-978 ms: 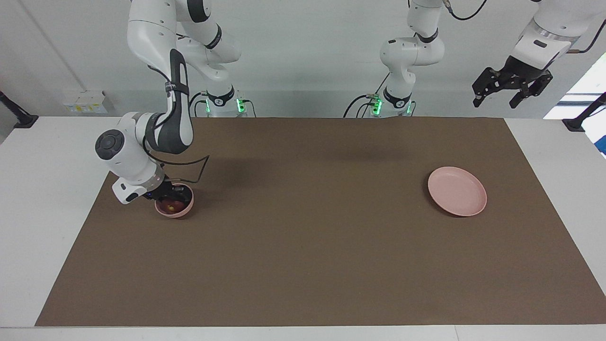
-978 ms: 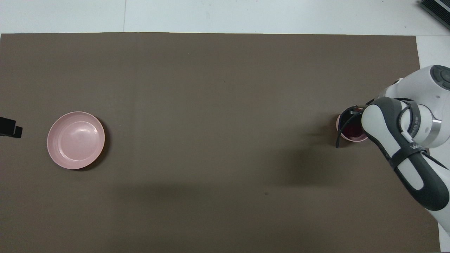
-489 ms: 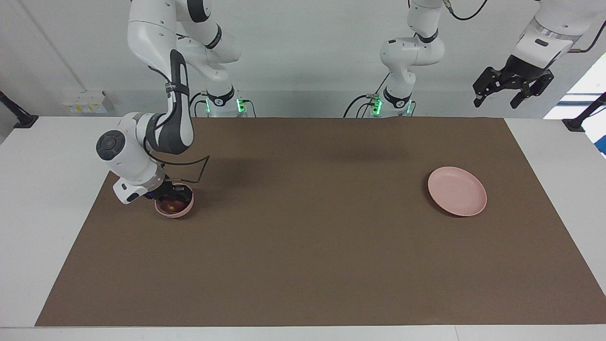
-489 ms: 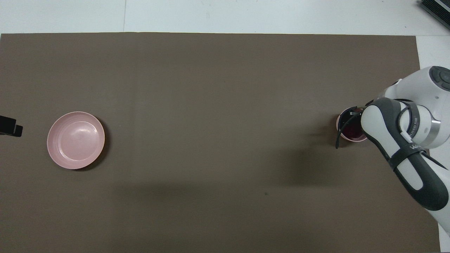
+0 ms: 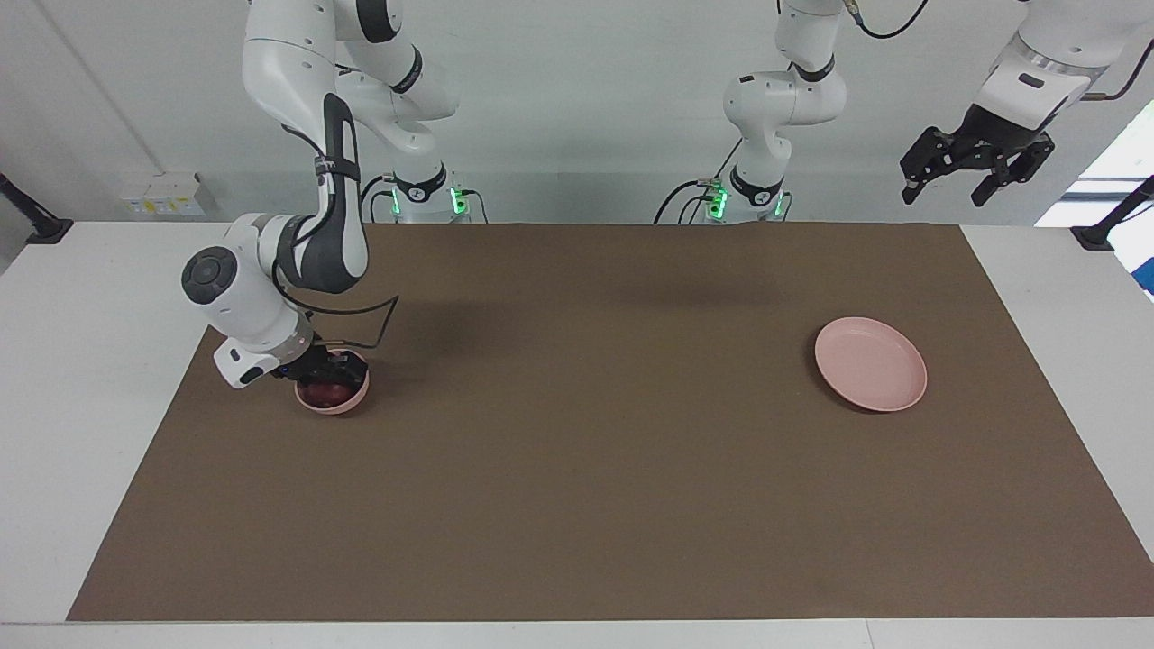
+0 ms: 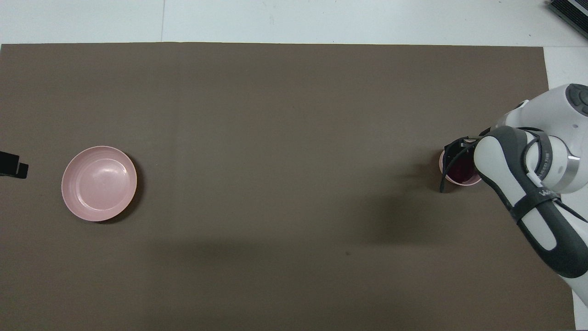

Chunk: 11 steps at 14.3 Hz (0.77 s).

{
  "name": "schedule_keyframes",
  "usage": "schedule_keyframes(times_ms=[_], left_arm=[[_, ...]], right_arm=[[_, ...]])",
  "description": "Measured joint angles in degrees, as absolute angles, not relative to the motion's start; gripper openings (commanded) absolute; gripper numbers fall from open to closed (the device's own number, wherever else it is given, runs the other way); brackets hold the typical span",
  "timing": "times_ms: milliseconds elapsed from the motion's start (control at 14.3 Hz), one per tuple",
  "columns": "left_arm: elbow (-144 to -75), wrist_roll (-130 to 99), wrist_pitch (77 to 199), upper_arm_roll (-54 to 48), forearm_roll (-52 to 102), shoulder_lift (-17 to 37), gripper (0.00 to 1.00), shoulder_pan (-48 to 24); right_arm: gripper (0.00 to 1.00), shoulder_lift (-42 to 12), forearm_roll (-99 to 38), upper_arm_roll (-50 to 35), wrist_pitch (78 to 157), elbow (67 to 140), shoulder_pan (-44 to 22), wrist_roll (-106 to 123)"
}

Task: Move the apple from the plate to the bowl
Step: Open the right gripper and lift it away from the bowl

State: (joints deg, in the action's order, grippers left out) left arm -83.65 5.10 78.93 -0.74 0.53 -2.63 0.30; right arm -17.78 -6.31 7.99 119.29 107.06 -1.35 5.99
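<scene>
Two round pale pink dishes sit on the brown mat, well apart: the wide, shallow plate toward the left arm's end of the table, and the small, deep bowl toward the right arm's end. No fruit lies on the plate; its face shows bare in both views. The small, dark red-maroon apple is inside the bowl — its dark top shows within the pink rim in the facing view, and a dark red patch shows in the bowl from overhead too.

The right gripper is down at the bowl, its dark fingers at or just inside the rim on the side nearer the robots, right by the apple. Whether the fingers are clamped on the fruit or have let it go I cannot tell; from overhead the arm's wrist covers most of the bowl.

The left gripper hangs high in the air off the mat's edge at the left arm's end, fingers spread, holding nothing — that arm waits.

As I judge it, the carry is done and the apple has reached its goal. What is left is small: make sure the fingers are free of the fruit, then lift the right gripper straight up clear of the rim without nudging the bowl.
</scene>
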Motion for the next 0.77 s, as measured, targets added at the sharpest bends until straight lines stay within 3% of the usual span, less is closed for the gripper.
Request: schedule_keyframes(times_ms=[559, 768], left_arm=[[-83.66, 5.09, 78.93, -0.67, 0.53, -2.68, 1.0, 0.3], [-83.66, 5.09, 78.93, -0.68, 0.53, -2.69, 1.0, 0.3]], right_arm=[[1.0, -5.07, -0.06, 7.57, 107.03, 105.25, -2.15, 3.87], [1.0, -0.76, 2.06, 7.18, 102.51, 104.62, -5.26, -0.25]])
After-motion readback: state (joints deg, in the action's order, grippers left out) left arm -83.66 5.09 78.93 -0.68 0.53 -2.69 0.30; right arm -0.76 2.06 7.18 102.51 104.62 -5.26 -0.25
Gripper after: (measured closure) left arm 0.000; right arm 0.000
